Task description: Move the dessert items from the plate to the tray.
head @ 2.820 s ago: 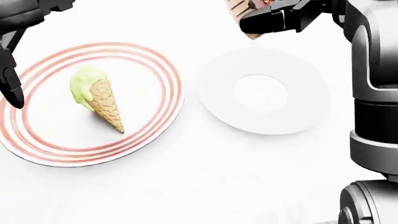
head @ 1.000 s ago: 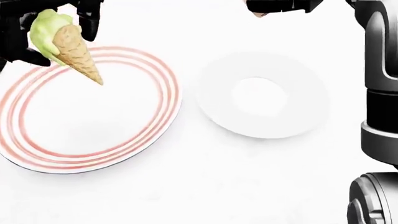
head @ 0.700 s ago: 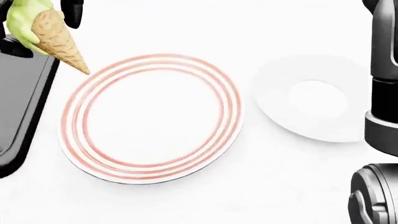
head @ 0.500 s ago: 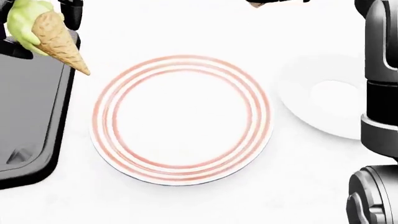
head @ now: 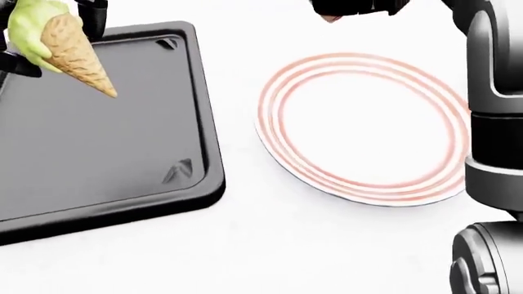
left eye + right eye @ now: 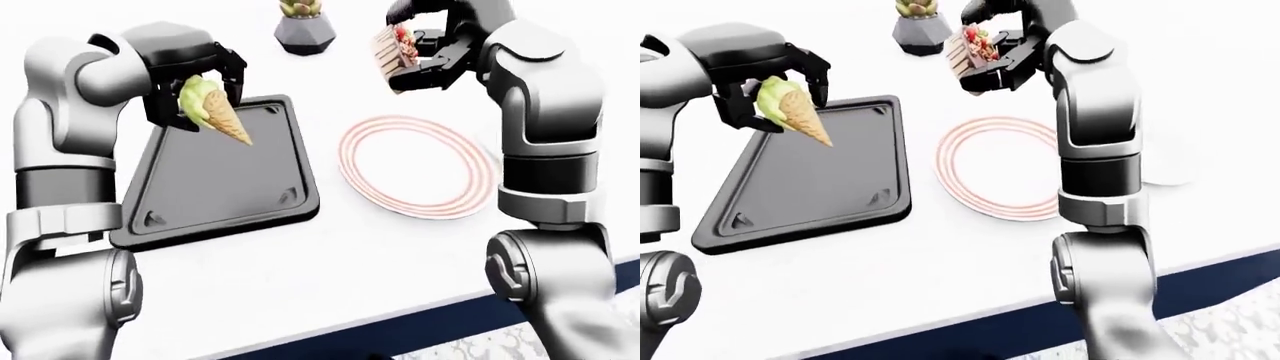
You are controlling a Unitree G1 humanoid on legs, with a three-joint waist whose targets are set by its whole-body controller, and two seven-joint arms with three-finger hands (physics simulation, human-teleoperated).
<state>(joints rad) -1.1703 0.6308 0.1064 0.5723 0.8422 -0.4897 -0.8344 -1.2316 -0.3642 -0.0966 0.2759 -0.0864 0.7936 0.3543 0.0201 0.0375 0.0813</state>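
My left hand [image 6: 190, 86] is shut on a green ice cream cone [image 6: 212, 110], held in the air above the dark grey tray [image 6: 215, 176]; the cone also shows at the top left of the head view [image 5: 61, 40]. My right hand [image 6: 425, 52] is shut on a cake slice [image 6: 390, 46] with red topping, raised above the top edge of the red-ringed plate [image 6: 420, 166]. The plate [image 5: 363, 125] is bare. The tray [image 5: 98, 131] lies to the left of the plate and holds nothing.
A grey faceted pot with a plant [image 6: 302, 28] stands above the tray on the white table. A plain white saucer [image 6: 1168, 171] peeks out right of my right arm. The table's near edge [image 6: 400, 319] runs along the bottom.
The camera has turned left: plate and saucer slid right and more of the tray came into view. My left hand lifted the cone off the plate and now holds it over the tray.
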